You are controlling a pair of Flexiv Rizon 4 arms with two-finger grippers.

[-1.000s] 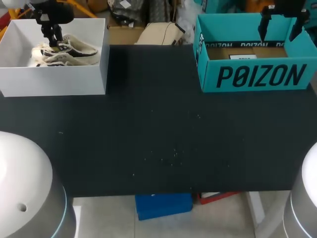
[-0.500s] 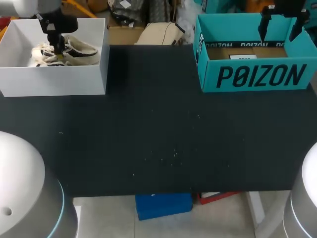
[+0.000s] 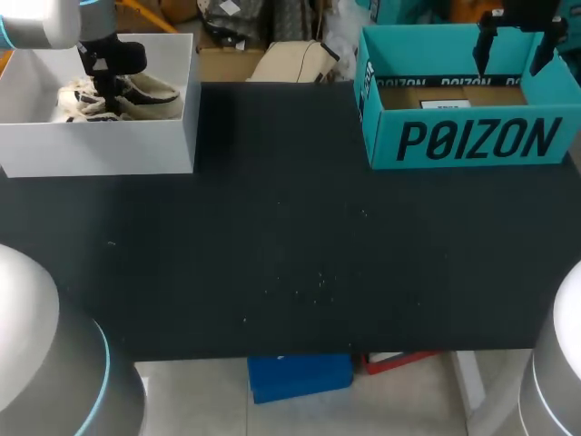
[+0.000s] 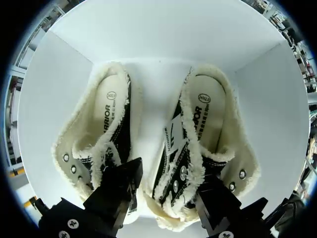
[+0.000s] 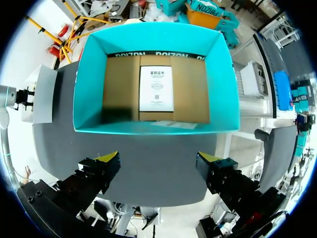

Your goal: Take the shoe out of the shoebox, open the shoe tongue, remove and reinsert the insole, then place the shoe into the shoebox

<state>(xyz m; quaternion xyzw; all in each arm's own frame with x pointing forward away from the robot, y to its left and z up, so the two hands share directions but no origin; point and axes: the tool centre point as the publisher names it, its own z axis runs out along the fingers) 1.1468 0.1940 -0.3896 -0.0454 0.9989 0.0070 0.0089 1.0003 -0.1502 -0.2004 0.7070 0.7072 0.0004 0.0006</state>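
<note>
1. A black table [image 3: 290,254] was seen spanning the head view, with two boxes set at its far edge, well apart from each other.
2. A teal shoebox [image 3: 472,141] was found at the far right corner, open at the top. No shoe was held in it, and only its brown cardboard floor was shown in the right wrist view.
3. A white box [image 3: 100,145] was placed at the far left corner, also open at the top.
4. The shoe [image 4: 208,129], black with fuzzy cream edging, was laid upright on the white box's floor. A second shoe [image 4: 106,124] of the same kind was laid just beside it, with both openings turned upward.
5. The left gripper [image 4: 168,186] was lowered into the white box over the pair. Its fingers were partly open and set astride the laced front of the shoe, one between the two shoes, but they were not closed on it.
6. The right gripper [image 5: 158,158] was held above the near wall of the teal shoebox, its yellow-tipped fingers parted wide and nothing held between them.
7. A white paper card [image 5: 156,89] was seen lying flat on the teal shoebox's floor.
</note>
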